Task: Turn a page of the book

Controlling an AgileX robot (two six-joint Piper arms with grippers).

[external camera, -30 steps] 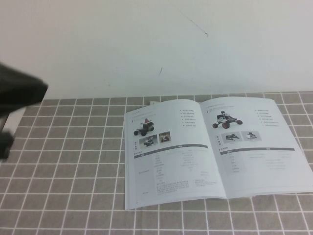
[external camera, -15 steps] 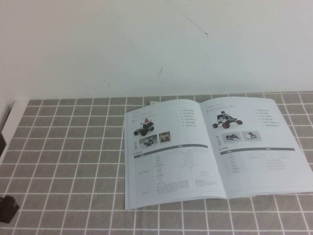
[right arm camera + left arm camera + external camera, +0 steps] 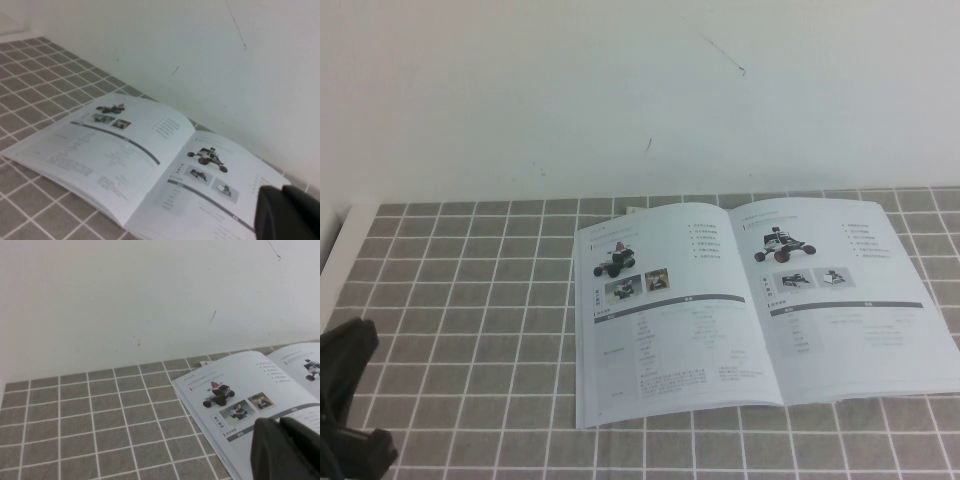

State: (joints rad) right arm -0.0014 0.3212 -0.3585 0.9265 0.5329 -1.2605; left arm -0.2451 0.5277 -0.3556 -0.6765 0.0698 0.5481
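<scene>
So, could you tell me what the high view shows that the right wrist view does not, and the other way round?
Only the high view shows the left arm, raised over the table's near left corner, well clear of the book, and the grey checked cloth stretching left of the book.

Only the right wrist view shows the right gripper, shut and holding nothing, hovering by the book's right-hand page.

Both show the book lying open and flat on the cloth, both pages down, and the white wall behind it.

An open book (image 3: 750, 305) lies flat on the grey-tiled table (image 3: 470, 300).
</scene>
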